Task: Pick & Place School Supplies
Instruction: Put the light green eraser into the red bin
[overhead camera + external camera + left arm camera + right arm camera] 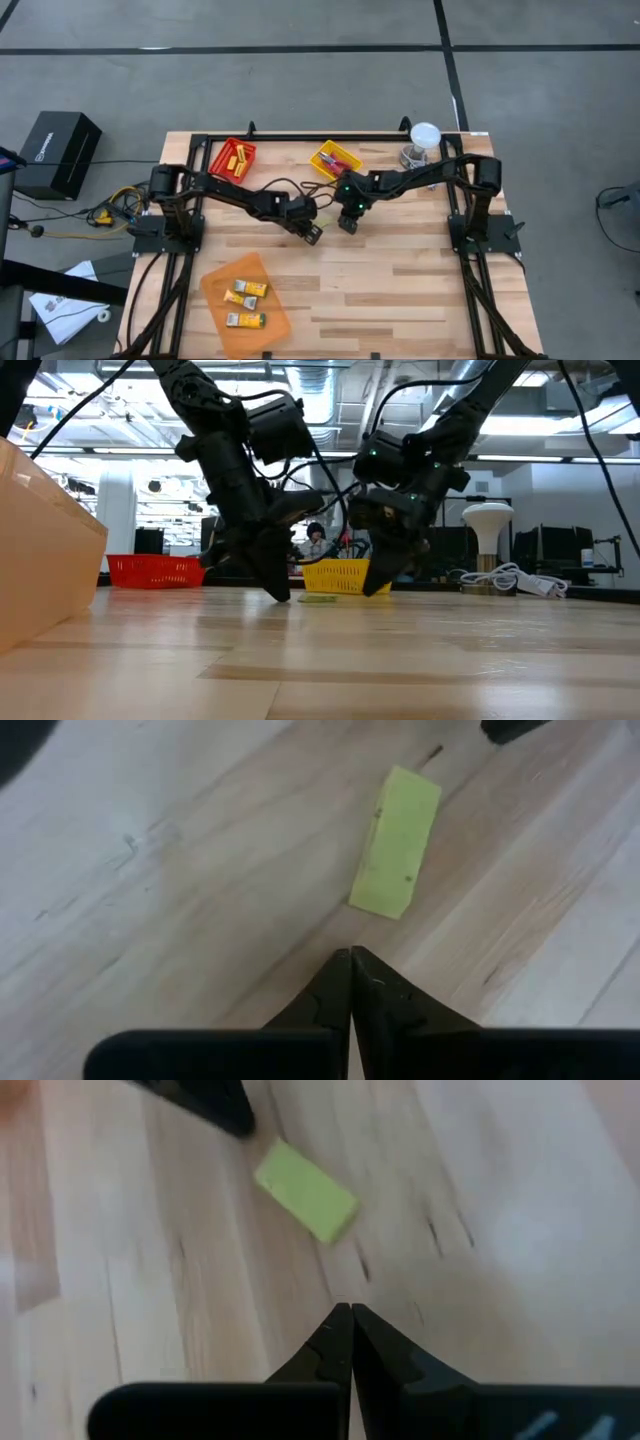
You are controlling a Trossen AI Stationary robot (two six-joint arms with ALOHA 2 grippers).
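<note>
Both pincers, left (313,235) and right (347,224), hover closed and empty mid-bench over a loose yellow-green eraser (395,842). Supplies already sit in the red tray (232,160), yellow tray (335,161) and orange tray (247,296); this piece remains.

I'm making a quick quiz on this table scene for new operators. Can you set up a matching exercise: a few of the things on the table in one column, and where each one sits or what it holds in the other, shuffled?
Column 1
1. red tray
2. orange tray
3. green block
4. white lamp

Column 2
A. lying flat on bare wood between the two shut grippers
B. far right corner of the table
C. far left side of the table, holding thin yellow sticks
D. near left side of the table, holding yellow-and-white packs

Pairs: 1-C, 2-D, 3-A, 4-B
</note>
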